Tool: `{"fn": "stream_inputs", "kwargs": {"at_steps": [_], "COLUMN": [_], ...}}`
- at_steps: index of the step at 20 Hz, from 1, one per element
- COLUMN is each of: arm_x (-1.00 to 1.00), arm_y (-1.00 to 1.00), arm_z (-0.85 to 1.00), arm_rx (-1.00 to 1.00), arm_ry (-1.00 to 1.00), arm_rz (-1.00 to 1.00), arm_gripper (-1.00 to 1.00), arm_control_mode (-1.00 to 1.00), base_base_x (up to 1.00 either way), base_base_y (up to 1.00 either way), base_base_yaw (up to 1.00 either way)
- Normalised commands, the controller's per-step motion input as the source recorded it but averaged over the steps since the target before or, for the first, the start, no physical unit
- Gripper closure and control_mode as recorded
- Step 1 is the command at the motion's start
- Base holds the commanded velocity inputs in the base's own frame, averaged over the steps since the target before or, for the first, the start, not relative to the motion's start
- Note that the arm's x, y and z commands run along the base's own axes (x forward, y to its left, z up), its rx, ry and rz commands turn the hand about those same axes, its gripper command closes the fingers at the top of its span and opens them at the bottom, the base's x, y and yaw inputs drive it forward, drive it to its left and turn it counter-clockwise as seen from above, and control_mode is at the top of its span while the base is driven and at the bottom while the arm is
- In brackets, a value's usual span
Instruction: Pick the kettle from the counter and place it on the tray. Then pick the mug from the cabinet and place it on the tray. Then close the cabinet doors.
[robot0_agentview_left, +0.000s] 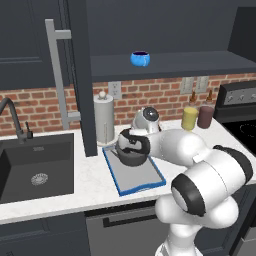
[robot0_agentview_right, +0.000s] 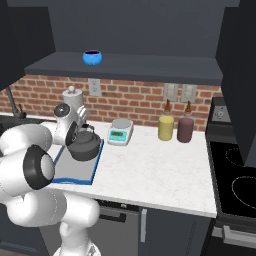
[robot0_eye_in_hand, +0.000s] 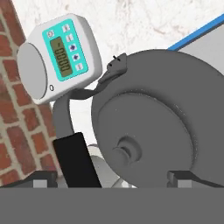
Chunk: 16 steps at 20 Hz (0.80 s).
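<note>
Robot arm brings kettle (robot0_agentview_right: 84, 146) over blue-rimmed tray (robot0_agentview_left: 150, 183) in simulated kitchen

The hand (robot0_agentview_left: 134, 141) sits at the kettle's arched handle, apparently open around it, though its fingertips are hidden behind the pot; the kettle rests on or just above the tray's rear end, which suggests the first placement is nearly done. The blue mug (robot0_agentview_left: 140, 58) waits on the shelf of the open navy cabinet (robot0_agentview_right: 150, 67), whose door (robot0_agentview_left: 80, 75) hangs ajar beside the tray. A kitchen scale (robot0_agentview_right: 120, 131) stands just beside the tray on the surface (robot0_agentview_right: 160, 170), a paper-towel roll (robot0_agentview_left: 104, 119) behind it, and two jars (robot0_agentview_right: 175, 128) side by side toward the stove.
</note>
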Motion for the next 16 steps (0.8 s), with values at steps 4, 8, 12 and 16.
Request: {"fn": "stream_inputs", "kwargs": {"at_steps": [4, 8, 12, 16], "arm_x": [-0.18, -0.19, -0.19, -0.31], "arm_y": [0.0, 0.0, 0.0, 0.0], "arm_z": [0.45, 0.56, 0.52, 0.39], "arm_rx": [0.0, 0.0, 0.03, 0.09], "arm_ry": [-0.04, -0.05, -0.01, 0.0], "arm_rz": [0.0, 0.0, 0.0, 0.0], "arm_gripper": [-1.0, -1.0, -1.0, -1.0], "arm_control_mode": [-1.0, -1.0, -1.0, -1.0], "base_base_x": [0.0, 0.0, 0.0, 0.0], "base_base_y": [0.0, 0.0, 0.0, 0.0], "base_base_yaw": [0.0, 0.0, 0.0, 0.0]}}
